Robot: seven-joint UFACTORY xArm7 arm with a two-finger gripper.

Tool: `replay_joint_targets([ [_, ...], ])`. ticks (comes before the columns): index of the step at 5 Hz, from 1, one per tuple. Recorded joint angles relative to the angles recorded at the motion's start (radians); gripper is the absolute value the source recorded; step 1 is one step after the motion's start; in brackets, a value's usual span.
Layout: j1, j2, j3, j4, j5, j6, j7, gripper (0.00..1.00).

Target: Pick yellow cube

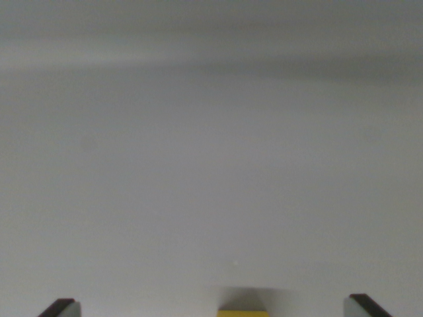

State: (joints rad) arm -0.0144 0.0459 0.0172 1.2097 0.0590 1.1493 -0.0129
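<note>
The wrist view looks onto a plain pale grey tabletop [211, 165], soft and out of focus. The gripper [215, 307] is spread wide, its two dark fingertips [59, 307] peeking in at 7 and 5 o'clock along the bottom edge, with nothing held. The yellow cube [242, 313] sits at 6 o'clock, only its top sliver visible, lying between the fingertips and well apart from both. A faint shadow lies just above it.

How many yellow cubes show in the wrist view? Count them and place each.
1. A yellow cube sits at the bottom edge, just right of centre, between the two pincer fingertips at the lower corners. Only its top sliver shows; others may lie outside the frame.
</note>
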Motion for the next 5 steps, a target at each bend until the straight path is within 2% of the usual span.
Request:
replay_joint_targets([
  [1, 0.0000, 0.008, 0.000, -0.042, 0.0027, -0.047, -0.005, 0.00],
  [2, 0.0000, 0.008, 0.000, -0.042, 0.0027, -0.047, -0.005, 0.00],
  [3, -0.0001, 0.015, 0.000, -0.085, 0.0054, -0.094, -0.009, 0.00],
  [4, -0.0001, 0.015, 0.000, -0.085, 0.0054, -0.094, -0.009, 0.00],
  [5, -0.0001, 0.023, -0.001, -0.127, 0.0082, -0.142, -0.014, 0.00],
])
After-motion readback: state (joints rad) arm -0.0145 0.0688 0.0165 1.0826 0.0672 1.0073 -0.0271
